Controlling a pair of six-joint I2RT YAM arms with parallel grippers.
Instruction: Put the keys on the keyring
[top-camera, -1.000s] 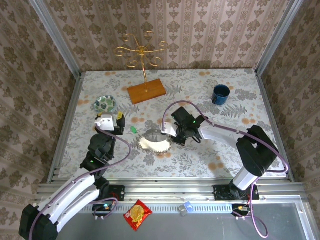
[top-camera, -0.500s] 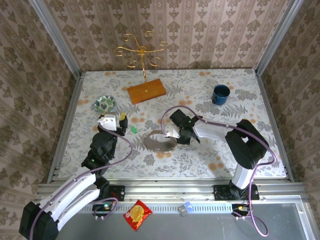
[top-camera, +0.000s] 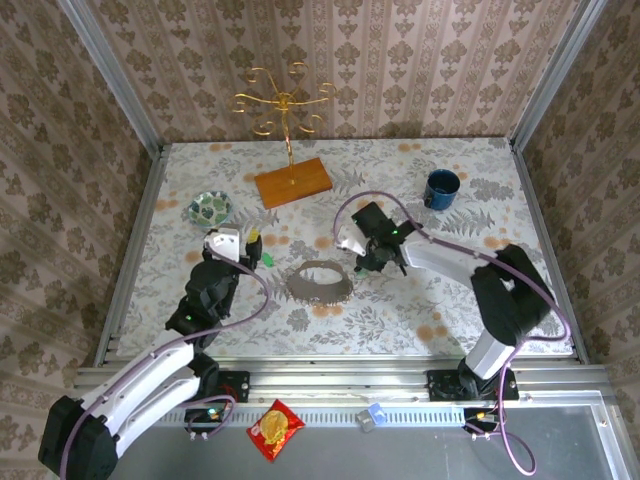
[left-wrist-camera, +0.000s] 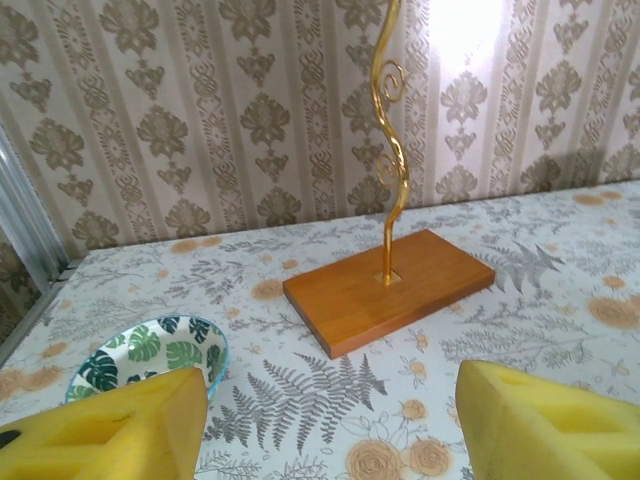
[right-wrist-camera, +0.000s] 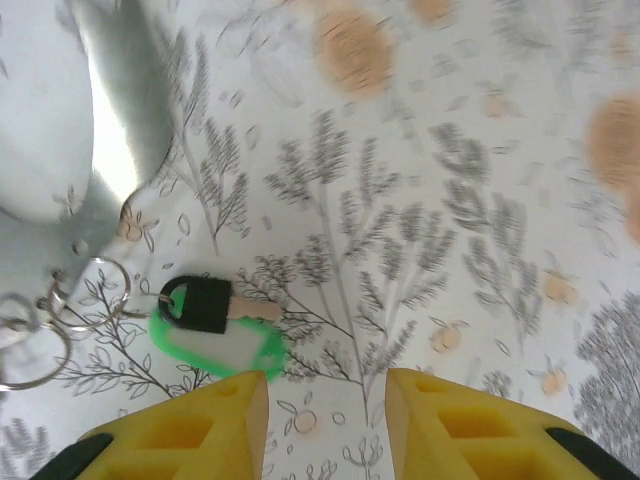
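Nearest, on the metal ledge (top-camera: 420, 415) in front of the table (top-camera: 440, 320), lies a red snack packet (top-camera: 275, 430); its print is too small to read. The keyring (top-camera: 320, 281) lies flat on the table, with bare room all round it and a wide strip on its near side up to the table's edge. A second ago it was held tilted up; now it is down and let go. The right gripper (right-wrist-camera: 326, 392) has drawn off to the keyring's far right, jaws parted with nothing between them. Just ahead of its pads (right-wrist-camera: 175, 435) lies one key (right-wrist-camera: 215, 318), green head and dark end, beside small wire rings (right-wrist-camera: 92, 296). The other key (top-camera: 268, 258) lies left of the keyring, clear of it. The left gripper (top-camera: 248, 246) hangs just beside that key, jaws wide and empty, closer to it than before. Farther left of the keyring stands the patterned bowl (top-camera: 211, 208). Beyond the keyring is the gold stand (top-camera: 283, 105) on its wooden base (top-camera: 292, 183), and far right of it the blue cup (top-camera: 441, 188).
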